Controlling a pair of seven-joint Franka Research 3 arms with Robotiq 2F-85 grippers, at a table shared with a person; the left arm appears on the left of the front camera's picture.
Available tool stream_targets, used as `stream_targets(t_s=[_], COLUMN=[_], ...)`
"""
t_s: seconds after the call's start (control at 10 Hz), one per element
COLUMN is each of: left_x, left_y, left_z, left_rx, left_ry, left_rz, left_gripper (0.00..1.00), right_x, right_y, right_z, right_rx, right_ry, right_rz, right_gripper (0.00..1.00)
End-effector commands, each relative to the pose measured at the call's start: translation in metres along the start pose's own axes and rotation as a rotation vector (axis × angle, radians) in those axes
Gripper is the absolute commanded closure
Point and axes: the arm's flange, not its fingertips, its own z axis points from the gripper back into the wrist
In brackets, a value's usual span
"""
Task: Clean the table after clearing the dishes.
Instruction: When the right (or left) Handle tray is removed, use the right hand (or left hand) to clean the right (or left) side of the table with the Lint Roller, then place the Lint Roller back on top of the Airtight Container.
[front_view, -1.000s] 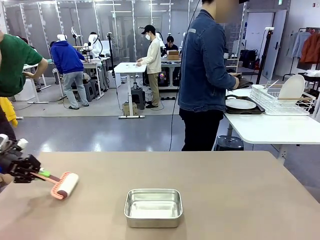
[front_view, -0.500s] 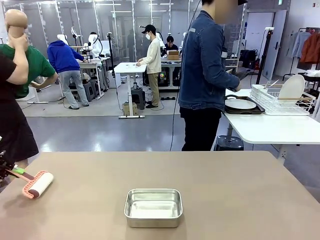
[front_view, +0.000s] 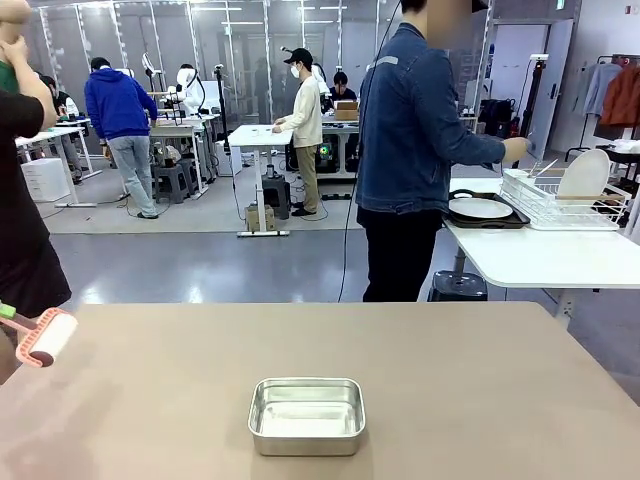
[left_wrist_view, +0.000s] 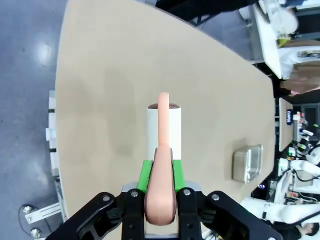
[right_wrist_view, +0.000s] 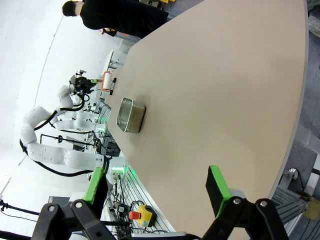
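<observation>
black tool (left_wrist_view: 160, 212), green pads; white arm (right_wrist_view: 45, 150)

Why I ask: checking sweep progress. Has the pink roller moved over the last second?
Yes. The pink roller moved left, away from the steel pan.

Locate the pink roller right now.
Front view: the pink roller is at the table's far left edge, clamped in the left gripper, well left of the steel pan.
</observation>
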Motion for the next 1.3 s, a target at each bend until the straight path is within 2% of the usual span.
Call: stream_targets(t_s=[0.0, 0.1, 0.2, 1.2], left_x=[-0.040, -0.050, -0.014, -0.016], left_y=[-0.033, -0.042, -0.018, -0.017], left_z=[0.014, 0.013, 0.015, 0.009], left_rx=[0.078, 0.091, 0.018, 0.041], left_ry=[-0.049, -0.071, -0.027, -0.021], left_rz=[-0.039, -0.026, -0.029, -0.031], left_gripper=[0.79, 0.79, 0.79, 0.79], right_x=[0.000, 0.000, 0.000, 0.000], right_y=[0.003, 0.003, 0.003, 0.003], right_z=[-0.001, -0.001, -0.001, -0.001], right_rx=[-0.005, -0.005, -0.005, -0.005], right_ry=[-0.009, -0.009, -0.009, -0.009], right_rz=[-0.004, -0.004, -0.004, -0.004], right_gripper=[0.00, 0.00, 0.00, 0.00])
